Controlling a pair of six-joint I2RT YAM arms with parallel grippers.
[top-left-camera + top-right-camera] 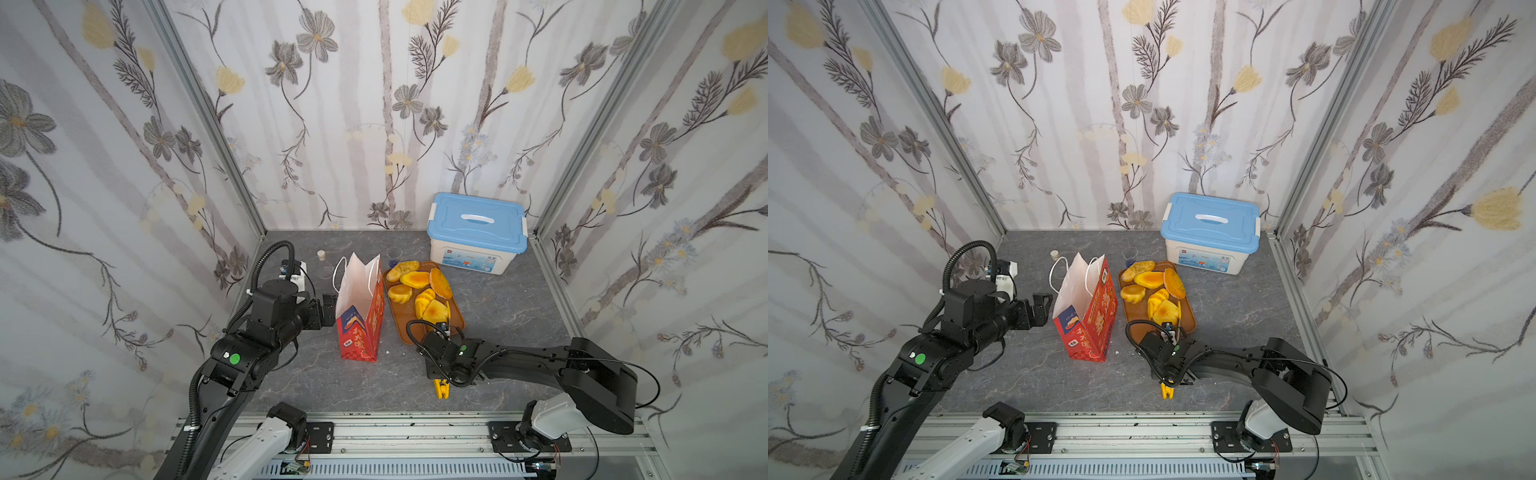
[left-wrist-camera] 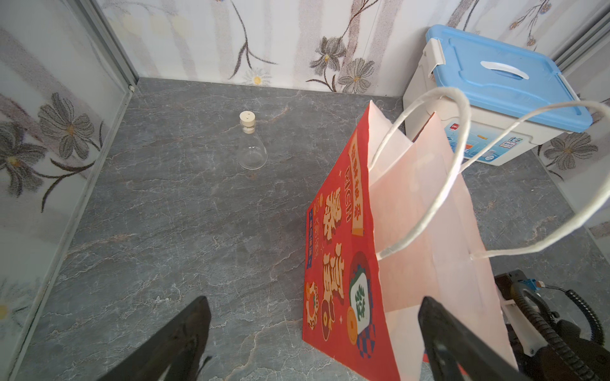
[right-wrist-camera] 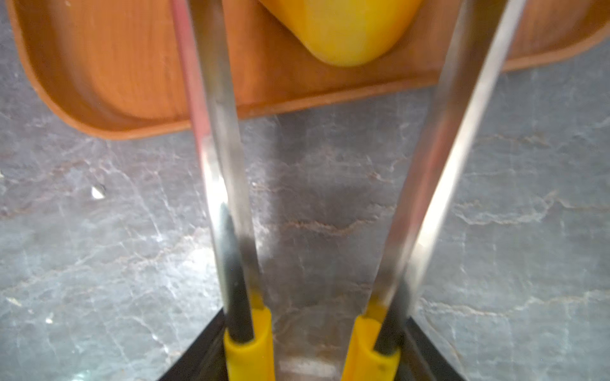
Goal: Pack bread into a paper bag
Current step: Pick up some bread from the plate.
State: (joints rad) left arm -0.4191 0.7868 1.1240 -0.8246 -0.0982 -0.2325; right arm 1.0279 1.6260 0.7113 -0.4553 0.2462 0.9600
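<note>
In both top views, the tall red patterned paper bag (image 1: 360,320) stands upright at the centre of the grey marbled table (image 1: 519,316). Just right of it lies the flat brown wooden tray (image 1: 405,332), with the glossy yellow-orange toy bread (image 1: 415,279) on it. The blue-lidded white plastic box (image 1: 478,232) sits behind the tray, to the upper right. A small clear corked glass flask (image 1: 321,257) stands behind the bag, to the upper left. The yellow-sleeved metal tongs (image 1: 441,388) are held in the right gripper at the tray's near end.

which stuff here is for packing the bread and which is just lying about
For the job: bread, paper bag, tongs, tray under the bread.
Just lying about: blue-lidded box, corked glass flask.
</note>
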